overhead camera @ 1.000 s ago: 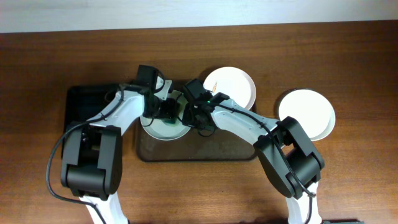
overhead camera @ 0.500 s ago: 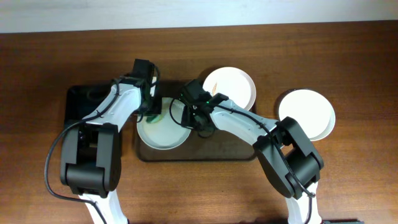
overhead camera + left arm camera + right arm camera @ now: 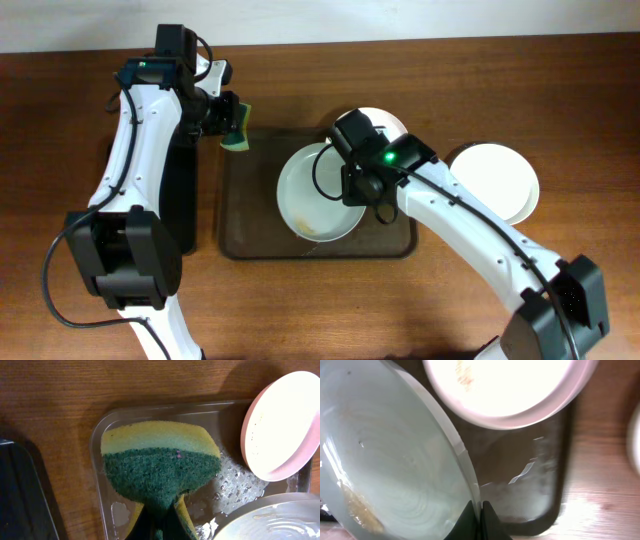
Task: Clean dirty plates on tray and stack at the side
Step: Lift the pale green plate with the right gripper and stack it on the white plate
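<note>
The pale blue-green plate (image 3: 315, 200) sits over the middle of the dark brown tray (image 3: 250, 215) with a yellowish-brown smear on its near side, and the right gripper (image 3: 480, 512) is clamped on its right rim. A speckled white plate (image 3: 392, 128) lies at the tray's far right corner, and a second white plate (image 3: 495, 182) rests on the table just beside the tray. The left gripper (image 3: 160, 522) pinches a yellow-and-green sponge (image 3: 160, 465) above the tray's far left corner, near the narrow black tray (image 3: 185, 200)
</note>
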